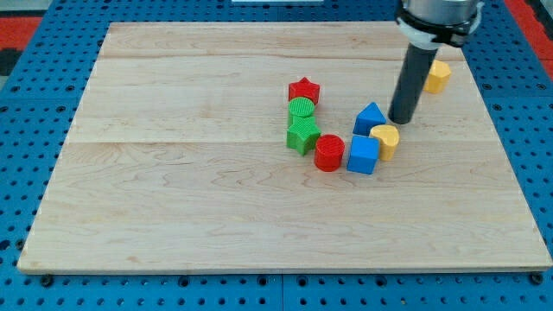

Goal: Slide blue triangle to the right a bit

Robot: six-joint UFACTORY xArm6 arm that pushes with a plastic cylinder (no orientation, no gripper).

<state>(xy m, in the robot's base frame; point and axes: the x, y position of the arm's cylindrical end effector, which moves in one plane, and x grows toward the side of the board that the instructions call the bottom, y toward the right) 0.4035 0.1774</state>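
The blue triangle [370, 118] lies on the wooden board [173, 173], right of centre. My tip [401, 120] rests on the board just to the right of the blue triangle, very close to it, and just above the yellow heart-like block [385, 139]. A blue cube [363, 155] sits directly below the triangle, touching the yellow block on its right.
A red cylinder [328, 153] lies left of the blue cube. A green star-like block [302, 135], a green cylinder [301, 109] and a red star [303, 90] form a column further left. Another yellow block [437, 76] sits at the upper right, partly behind the rod.
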